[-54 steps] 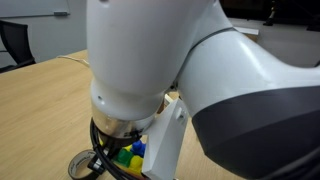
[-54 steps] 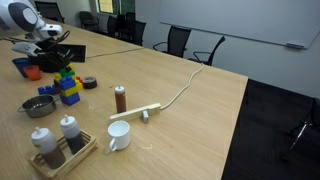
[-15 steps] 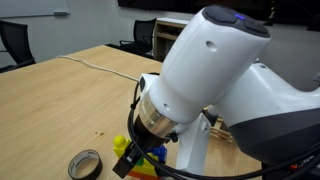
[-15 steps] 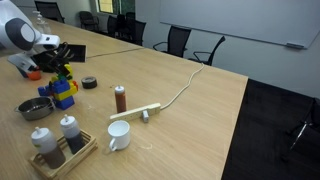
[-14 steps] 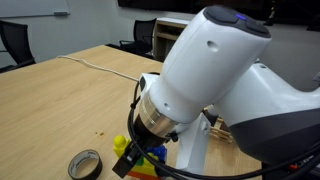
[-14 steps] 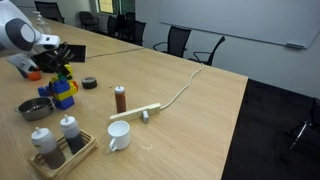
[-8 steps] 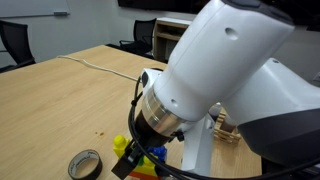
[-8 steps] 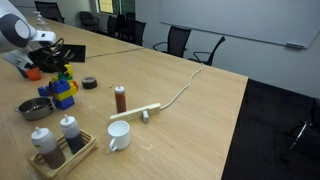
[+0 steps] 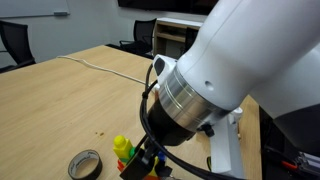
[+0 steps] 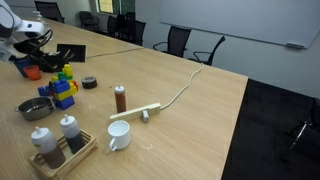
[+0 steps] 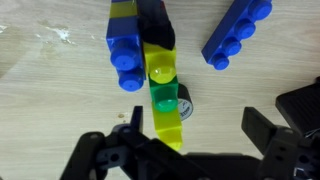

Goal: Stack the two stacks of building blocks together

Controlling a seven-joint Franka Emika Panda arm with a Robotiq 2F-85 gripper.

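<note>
Table (image 10: 190, 110): long wooden one, clutter at the arm's end. Arm (image 9: 230, 80) fills most of an exterior view and hides half the workspace there

Gripper (image 11: 192, 130): jaws spread wide, holding nothing, hanging above the bricks. Fingers (image 11: 105, 155) sit either side of the yellow end in the wrist view, no contact that I can see

Stack (image 11: 160, 75): blue, yellow, green and a dark brick joined as one clump (image 10: 64, 85), standing near the table's end by the arm. Looks merged, so I'd call the task about done

Blue brick (image 11: 238, 30): loose, just beside the stack, not touching. Can't tell if it belongs on top

Tape roll (image 9: 85, 163): near the stack, towards the table edge

Risks, my read:
- yellow/green column is narrow and sits beside the blue one; studs half seated = it peels off at a nudge
- open fingers straddle it, so any sideways move while low clips it and tips the lot
- going for the loose brick means reaching past the stack; a wide jaw could snag it
</note>
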